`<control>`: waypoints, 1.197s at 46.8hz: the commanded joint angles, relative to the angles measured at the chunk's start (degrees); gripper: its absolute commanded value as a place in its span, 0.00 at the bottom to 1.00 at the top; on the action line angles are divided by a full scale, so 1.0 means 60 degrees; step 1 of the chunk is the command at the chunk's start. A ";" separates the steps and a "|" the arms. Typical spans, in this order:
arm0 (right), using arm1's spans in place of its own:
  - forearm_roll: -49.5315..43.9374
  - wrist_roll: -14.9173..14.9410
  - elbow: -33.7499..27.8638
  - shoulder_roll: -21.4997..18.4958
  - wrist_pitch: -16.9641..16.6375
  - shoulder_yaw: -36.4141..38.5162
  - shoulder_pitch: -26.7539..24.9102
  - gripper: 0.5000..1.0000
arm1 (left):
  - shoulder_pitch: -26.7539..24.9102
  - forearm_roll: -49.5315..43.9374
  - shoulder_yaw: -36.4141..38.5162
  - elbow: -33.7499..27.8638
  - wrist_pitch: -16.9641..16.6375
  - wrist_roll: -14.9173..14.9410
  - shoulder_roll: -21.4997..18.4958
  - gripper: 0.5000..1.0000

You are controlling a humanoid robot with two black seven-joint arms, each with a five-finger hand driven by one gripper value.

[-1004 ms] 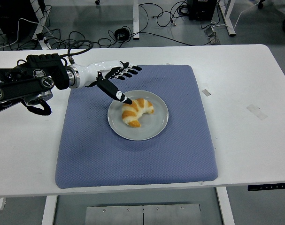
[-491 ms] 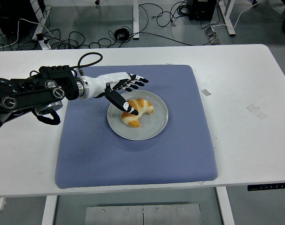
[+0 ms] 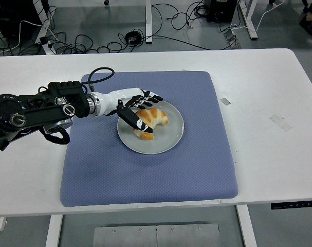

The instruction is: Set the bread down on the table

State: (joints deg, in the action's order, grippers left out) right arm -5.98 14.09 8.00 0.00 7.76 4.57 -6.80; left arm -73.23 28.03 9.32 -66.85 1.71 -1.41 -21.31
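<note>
Bread (image 3: 151, 119) lies on the grey plate (image 3: 168, 143) upon the blue mat (image 3: 197, 170), directly under the left hand (image 3: 139, 109), whose spread fingers bracket it but are not yet closed.

The robot hand (image 3: 138, 109) hides the croissant's (image 3: 154, 117) left end (grip unclear).

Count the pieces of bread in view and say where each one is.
1. The croissant lies on the gray plate in the middle of the blue mat, partly under the left hand. No others show.
</note>
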 commanded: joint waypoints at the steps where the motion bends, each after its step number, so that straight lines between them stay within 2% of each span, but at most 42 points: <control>1: 0.0000 -0.0005 0.0000 0.0000 -0.0004 0.0000 0.0006 1.00 | 0.0017 0.0001 0.0028 0.0038 -0.0006 0.0001 0.0065 0.87; 27: 0.0000 0.0009 0.0000 0.0000 -0.0004 0.0000 0.0006 1.00 | 0.0281 0.0631 0.0013 0.0331 -0.0241 -0.0029 0.0271 0.86; 37: 0.0000 -0.0005 0.0000 0.0000 -0.0004 0.0000 0.0006 1.00 | 0.0325 0.0719 0.0013 0.0346 -0.0299 -0.0043 0.0314 0.80; 42: 0.0000 -0.0005 0.0000 0.0000 -0.0004 0.0000 0.0006 1.00 | 0.0325 0.0719 0.0013 0.0331 -0.0299 -0.0058 0.0314 0.75; 50: 0.0000 0.0009 0.0000 0.0000 -0.0004 0.0000 0.0005 1.00 | 0.0325 0.0734 0.0013 0.0331 -0.0285 -0.0058 0.0314 0.56; 56: 0.0000 0.0009 0.0000 0.0000 -0.0004 0.0000 0.0006 1.00 | 0.0325 0.0719 0.0013 0.0331 -0.0285 -0.0058 0.0329 0.51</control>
State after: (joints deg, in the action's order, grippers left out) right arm -5.98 14.09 7.99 0.00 7.73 4.57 -6.78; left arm -71.28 32.39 9.39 -64.85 0.00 -1.76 -19.39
